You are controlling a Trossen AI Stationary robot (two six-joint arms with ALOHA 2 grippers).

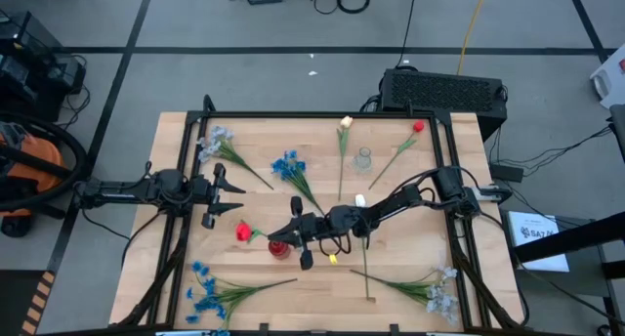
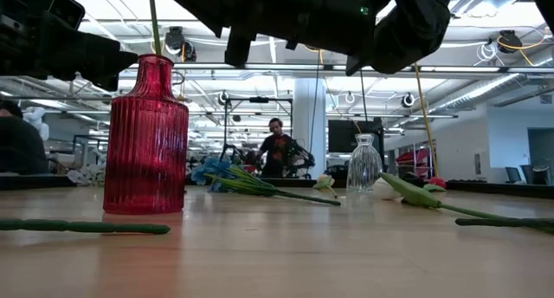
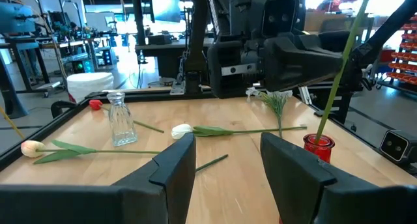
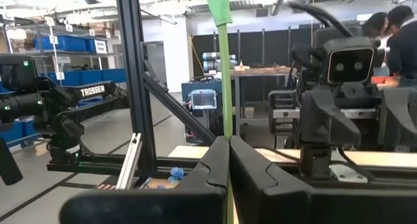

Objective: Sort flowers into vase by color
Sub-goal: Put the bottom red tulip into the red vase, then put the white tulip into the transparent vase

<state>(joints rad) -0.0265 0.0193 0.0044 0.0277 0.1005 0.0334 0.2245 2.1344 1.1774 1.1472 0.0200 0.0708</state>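
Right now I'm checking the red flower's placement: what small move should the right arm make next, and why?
Probably ease the stem a little lower, then open. The right gripper has its fingers shut on the stem, which already stands in the neck of the red vase, so releasing should leave the flower in the vase.
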